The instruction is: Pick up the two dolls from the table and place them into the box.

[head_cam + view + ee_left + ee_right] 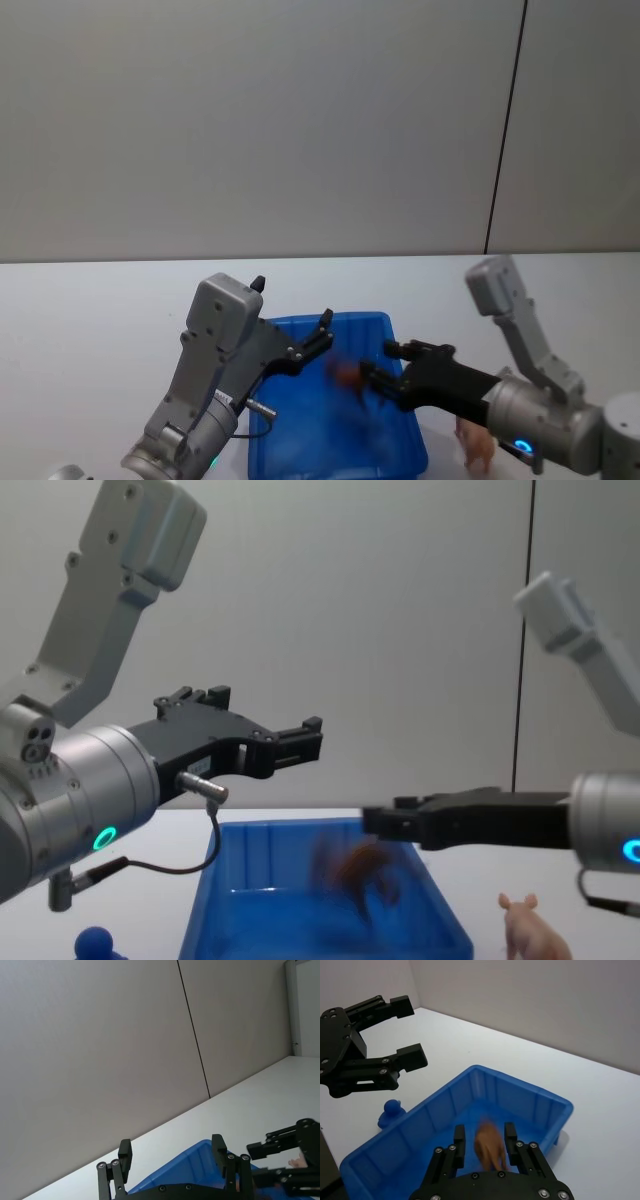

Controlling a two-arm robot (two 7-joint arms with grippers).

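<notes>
Brown doll (489, 1147): shaggy and smeared by motion, in the air over the middle of the box. It lies between the right tool's fingers in the wrist view. From the chest view it hangs just under the fingertips, above the box floor.
Pig doll (477, 445): pale pink, standing upright on the table just right of the box's near right corner, with nothing touching it.
Box (330, 320): bright blue bin near the middle of the table, between the two arms.
Right tool (485, 1132): reaches in from the right over the box, fingers parted wider than the brown doll, so it looks released.
Left tool (385, 1030): hovers above the box's far left side, fingers spread, holding nothing.
Table (100, 310): plain white; a small blue toy (390, 1112) sits on it just left of the box.
Step in hand: by my reading, the first doll is dropping into the box, and the pig is not yet picked up.
Next move: the right tool would need to lift clear of the rim, swing right and nearer, come down over the pig and clench across its body.
</notes>
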